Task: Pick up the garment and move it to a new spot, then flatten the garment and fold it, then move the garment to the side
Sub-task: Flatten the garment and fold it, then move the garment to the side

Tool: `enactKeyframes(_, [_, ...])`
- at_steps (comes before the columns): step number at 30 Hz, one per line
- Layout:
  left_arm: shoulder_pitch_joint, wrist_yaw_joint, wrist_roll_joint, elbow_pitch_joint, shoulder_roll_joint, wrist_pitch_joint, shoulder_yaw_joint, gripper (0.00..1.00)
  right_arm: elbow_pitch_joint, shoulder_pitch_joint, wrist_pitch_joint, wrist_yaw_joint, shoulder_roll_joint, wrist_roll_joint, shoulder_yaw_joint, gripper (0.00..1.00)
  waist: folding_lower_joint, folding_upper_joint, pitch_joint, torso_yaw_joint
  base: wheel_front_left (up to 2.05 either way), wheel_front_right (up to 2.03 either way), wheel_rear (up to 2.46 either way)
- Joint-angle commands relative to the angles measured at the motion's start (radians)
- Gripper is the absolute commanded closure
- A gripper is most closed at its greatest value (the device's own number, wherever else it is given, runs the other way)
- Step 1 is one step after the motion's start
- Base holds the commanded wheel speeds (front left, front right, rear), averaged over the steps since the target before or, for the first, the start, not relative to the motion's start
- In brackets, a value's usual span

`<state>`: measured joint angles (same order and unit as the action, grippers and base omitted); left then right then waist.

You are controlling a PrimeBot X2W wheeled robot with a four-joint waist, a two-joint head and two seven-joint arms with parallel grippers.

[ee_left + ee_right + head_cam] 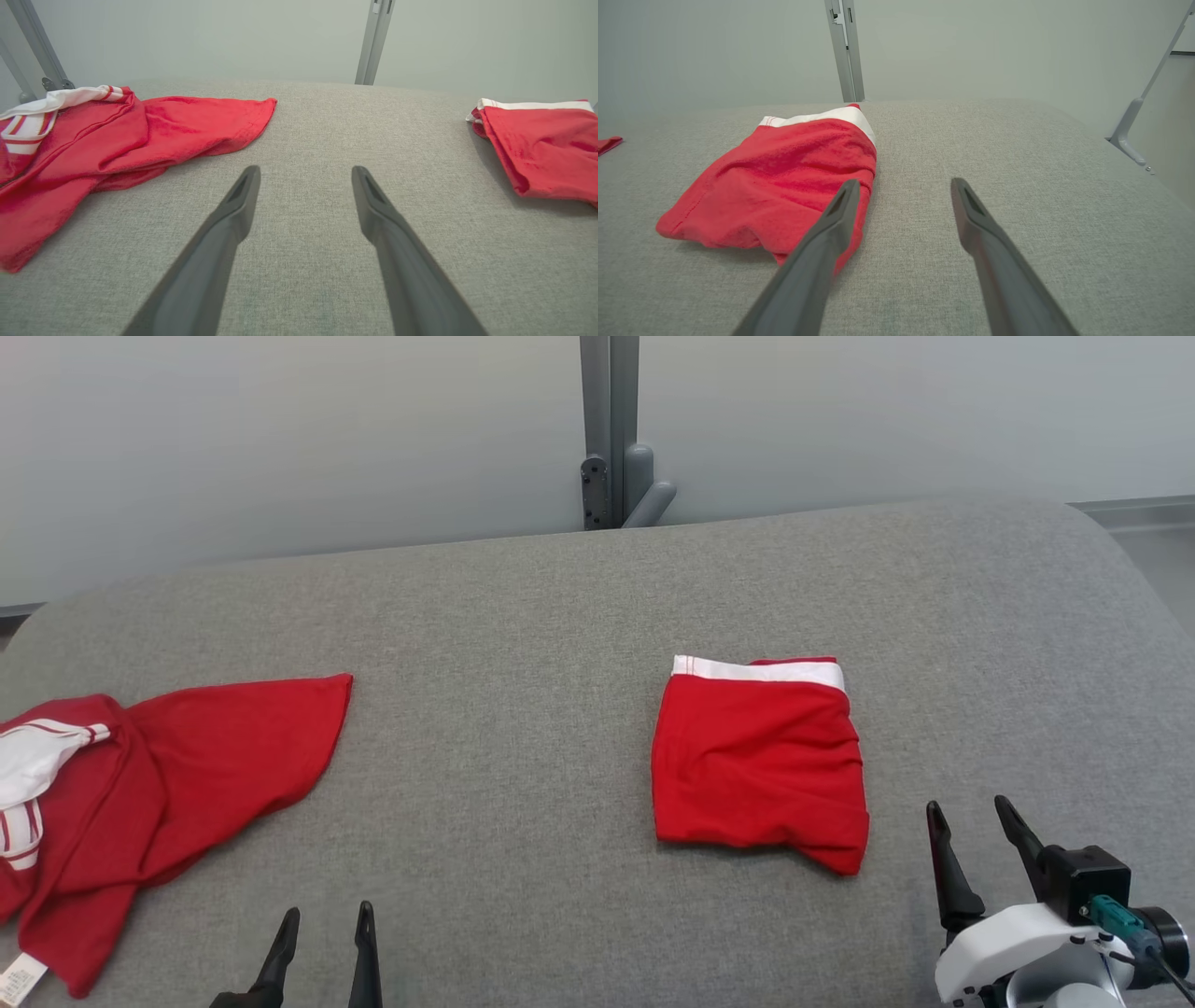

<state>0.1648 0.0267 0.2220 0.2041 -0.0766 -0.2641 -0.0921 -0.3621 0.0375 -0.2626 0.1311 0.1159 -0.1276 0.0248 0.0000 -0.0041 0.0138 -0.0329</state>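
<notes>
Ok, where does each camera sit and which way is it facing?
Head: up high, facing forward and down at the pad; shirt left, folded shorts right, left tool and right tool at the bottom.
Left wrist: low over the pad, along the open left tool; shirt left, shorts right.
Right wrist: low, along the open right tool; shorts just left.
Shared: all three show the shorts.

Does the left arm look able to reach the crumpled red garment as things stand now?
Probably yes. The crumpled red garment lies on the grey cushion just left of the left arm, whose jaws stand open. Only bare cushion shows between them; nothing stands in the way.
</notes>
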Motion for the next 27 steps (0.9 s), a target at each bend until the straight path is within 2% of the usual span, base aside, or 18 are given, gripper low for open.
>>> enactKeyframes(1, [0.014, 0.008, -0.013, 0.004, 0.001, 0.0, 0.008, 0.0, -0.003, -0.003, -0.003, -0.001, -0.003, 0.006, 0.002, 0.0, 0.0, 0.0041, 0.0, 0.005, 0.0, 0.0, 0.0])
enactKeyframes(10, [0.021, 0.024, -0.031, 0.01, 0.012, 0.0, 0.033, 0.0, 0.011, 0.005, -0.003, -0.001, -0.01, 0.023, -0.001, 0.0, 0.0, 0.0041, 0.005, 0.023, 0.0, 0.0, 0.0])
enactKeyframes(15, [0.025, 0.023, -0.027, 0.002, 0.017, 0.0, 0.042, 0.0, 0.013, 0.07, 0.0, -0.001, -0.026, -0.126, -0.01, 0.0, 0.0, 0.0041, -0.004, 0.016, 0.0, 0.0, 0.0])
enactKeyframes(17, [0.023, 0.026, -0.029, 0.002, 0.019, 0.0, 0.041, 0.0, -0.004, 0.116, 0.08, -0.001, -0.019, -0.222, -0.037, 0.0, 0.0, 0.0041, -0.01, 0.013, 0.0, 0.0, 0.0])
enactKeyframes(18, [0.023, 0.026, -0.029, 0.002, 0.019, 0.0, 0.041, 0.0, -0.004, 0.116, 0.08, -0.001, -0.019, -0.222, -0.037, 0.0, 0.0, 0.0041, -0.01, 0.013, 0.0, 0.0, 0.0])
enactKeyframes(22, [-0.013, 0.023, -0.033, 0.001, 0.022, 0.0, 0.038, 0.0, -0.015, 0.216, 0.311, -0.001, 0.042, -0.381, -0.081, 0.0, 0.0, 0.0041, -0.048, 0.023, 0.0, 0.0, 0.0])
enactKeyframes(27, [-0.054, 0.019, -0.02, 0.004, 0.024, 0.0, 0.02, 0.0, -0.097, 0.3, 0.497, 0.0, 0.094, -0.394, -0.089, 0.0, 0.0, 0.0041, -0.1, 0.067, 0.0, 0.0, 0.0])
